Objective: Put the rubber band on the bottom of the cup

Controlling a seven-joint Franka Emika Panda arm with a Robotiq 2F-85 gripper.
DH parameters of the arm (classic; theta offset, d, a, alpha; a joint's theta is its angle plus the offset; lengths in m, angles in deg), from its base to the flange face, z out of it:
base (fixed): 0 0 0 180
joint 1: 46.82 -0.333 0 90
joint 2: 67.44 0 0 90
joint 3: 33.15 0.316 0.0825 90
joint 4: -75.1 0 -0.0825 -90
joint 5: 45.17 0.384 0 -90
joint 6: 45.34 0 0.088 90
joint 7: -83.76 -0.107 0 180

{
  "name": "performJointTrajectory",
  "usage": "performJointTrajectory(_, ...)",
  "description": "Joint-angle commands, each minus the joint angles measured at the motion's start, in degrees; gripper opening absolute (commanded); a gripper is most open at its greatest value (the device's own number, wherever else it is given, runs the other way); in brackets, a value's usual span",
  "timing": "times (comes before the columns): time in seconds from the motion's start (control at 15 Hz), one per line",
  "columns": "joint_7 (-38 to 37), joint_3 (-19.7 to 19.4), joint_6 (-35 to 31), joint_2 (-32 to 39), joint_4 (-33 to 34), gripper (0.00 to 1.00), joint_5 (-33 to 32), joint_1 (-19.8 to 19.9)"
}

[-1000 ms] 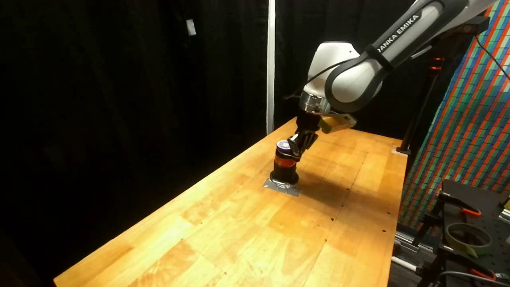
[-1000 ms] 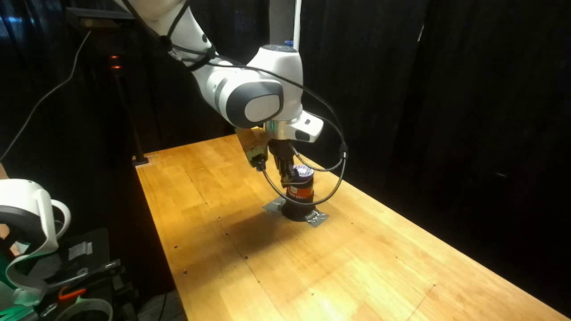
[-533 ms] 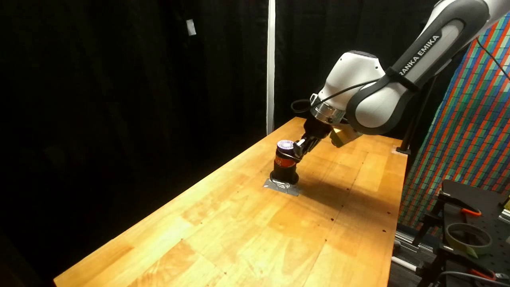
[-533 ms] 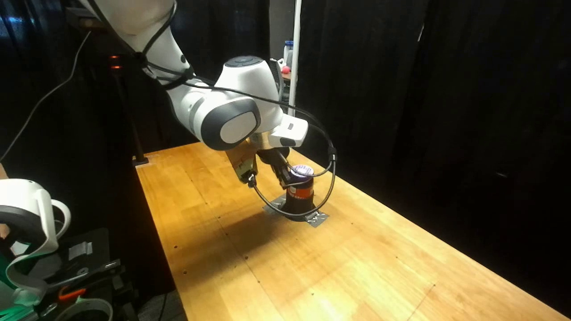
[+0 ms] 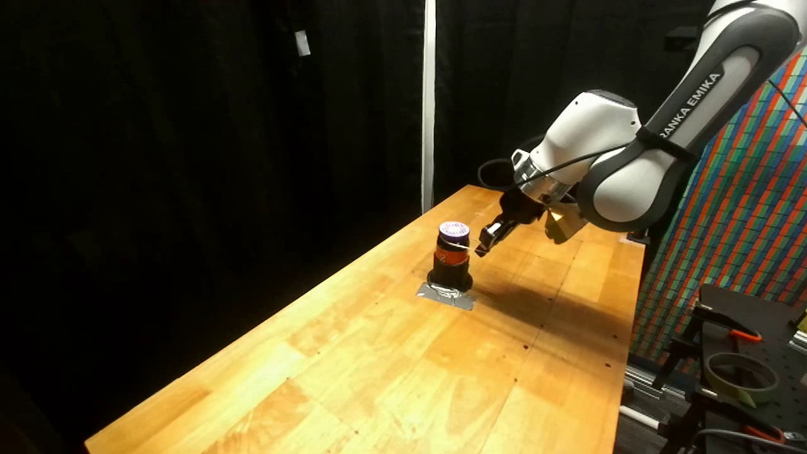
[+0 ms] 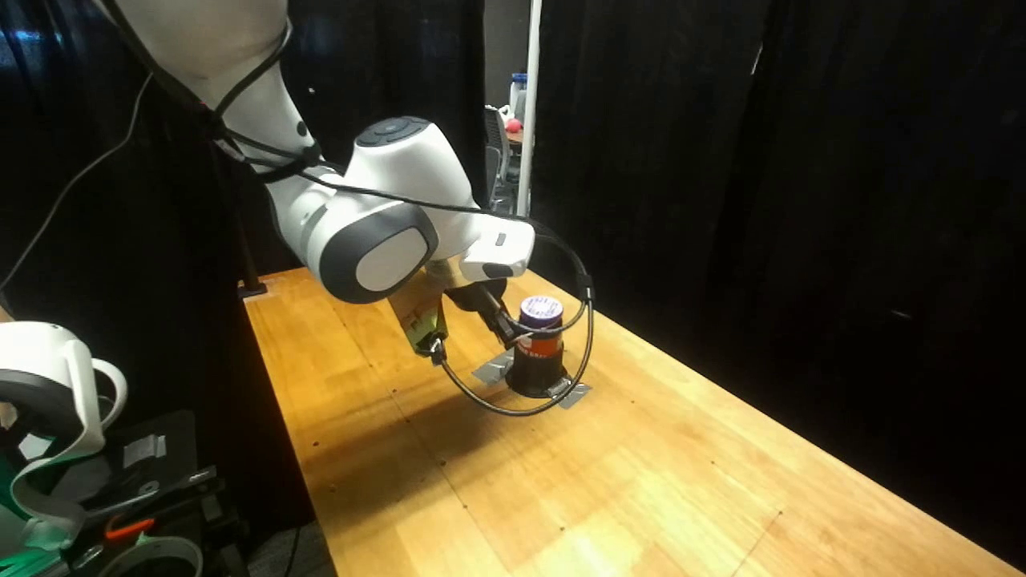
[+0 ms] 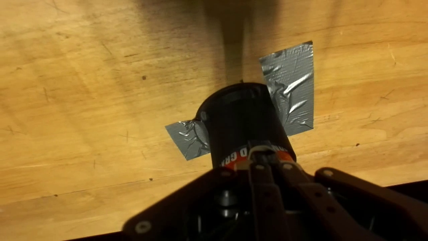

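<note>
The cup (image 5: 451, 272) stands upright on the wooden table, dark with an orange-red stripe and a pale printed top. It also shows in an exterior view (image 6: 535, 373) and in the wrist view (image 7: 245, 124), where its top is hidden by my gripper. A thin pale rubber band (image 5: 463, 246) runs round the upper part of the cup and stretches out to my fingertips. In the wrist view the rubber band (image 7: 260, 148) loops at the fingertips. My gripper (image 5: 484, 248), also visible in an exterior view (image 6: 508, 336), is tilted beside the cup, fingers together on the band.
Grey tape (image 7: 297, 90) lies on the table (image 5: 391, 359) at both sides of the cup's base. A cable (image 6: 513, 411) hangs from the wrist in front of the cup. A dark side stand with a tape roll (image 5: 741, 378) is beyond the table edge.
My gripper has tilted and drawn back from the cup, rightward in an exterior view, with the arm lower. The rubber band now spans a gap between cup and fingertips. The cup has not moved.
</note>
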Motion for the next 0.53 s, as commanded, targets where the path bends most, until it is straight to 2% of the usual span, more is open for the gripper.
performJointTrajectory(0.0, 2.8, 1.7, -8.9, -3.6, -6.4, 0.01, 0.5, 1.5)
performJointTrajectory(0.27, 3.4, 4.4, -21.1, -3.7, -10.4, 0.00, -0.9, 3.5)
performJointTrajectory(0.47, 2.9, 6.2, -29.8, -2.0, -11.6, 0.00, -4.3, 5.7)
